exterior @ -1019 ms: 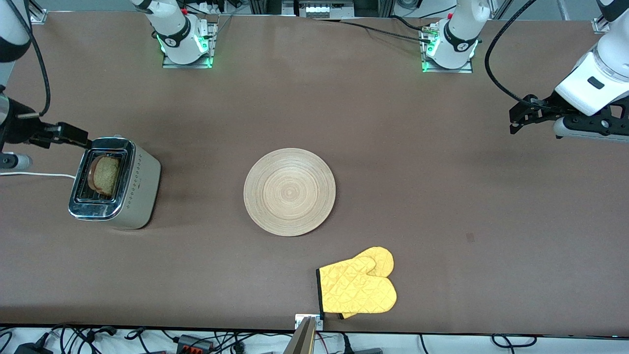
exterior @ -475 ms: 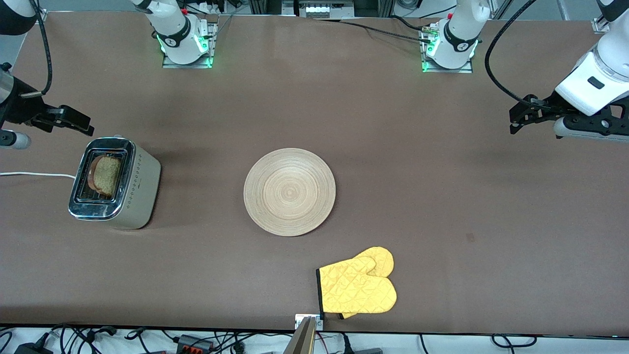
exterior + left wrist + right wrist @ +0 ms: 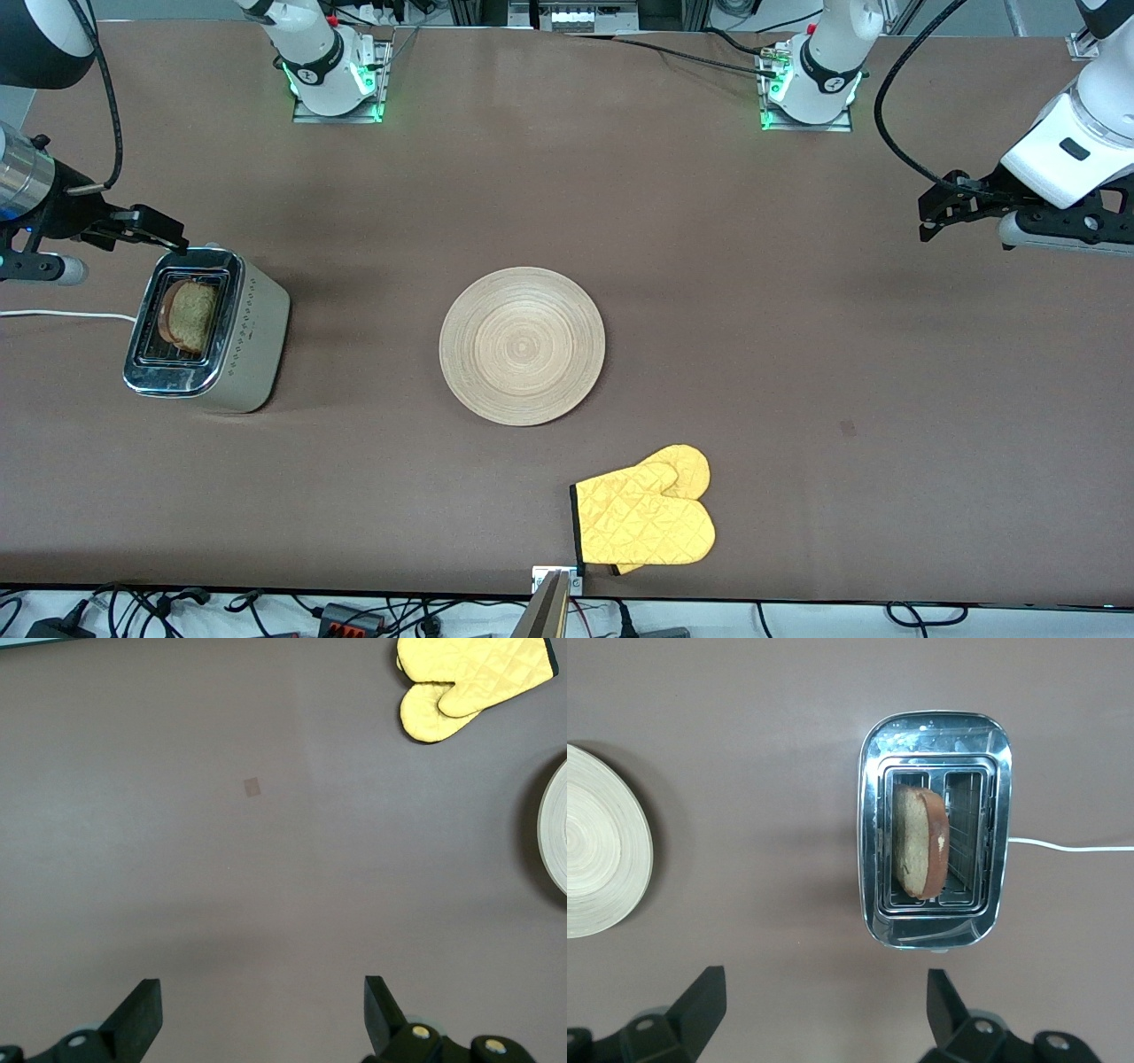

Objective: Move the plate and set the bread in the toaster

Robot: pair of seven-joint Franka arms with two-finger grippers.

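The toaster (image 3: 248, 341) stands toward the right arm's end of the table, its chrome top (image 3: 935, 735) facing up. The bread (image 3: 188, 315) stands in one of its slots, its brown crust (image 3: 921, 842) sticking out above the rim. The round light-wood plate (image 3: 522, 346) lies flat at the middle of the table, and its edge shows in both wrist views (image 3: 602, 846) (image 3: 556, 828). My right gripper (image 3: 155, 232) hangs open and empty (image 3: 824, 992) over the table beside the toaster's end that faces the bases. My left gripper (image 3: 930, 213) waits open and empty (image 3: 263, 997) over bare table at the left arm's end.
A yellow quilted oven mitt (image 3: 645, 518) (image 3: 469, 678) lies near the table's front edge, nearer the camera than the plate. The toaster's white cord (image 3: 62, 314) (image 3: 1072, 847) trails off toward the table's end. A small dark mark (image 3: 848, 429) sits on the brown tabletop.
The right arm has shifted by the toaster, its open gripper drifting a little toward the bases and then back toward the toaster's corner. Bread, plate and left arm have not moved.
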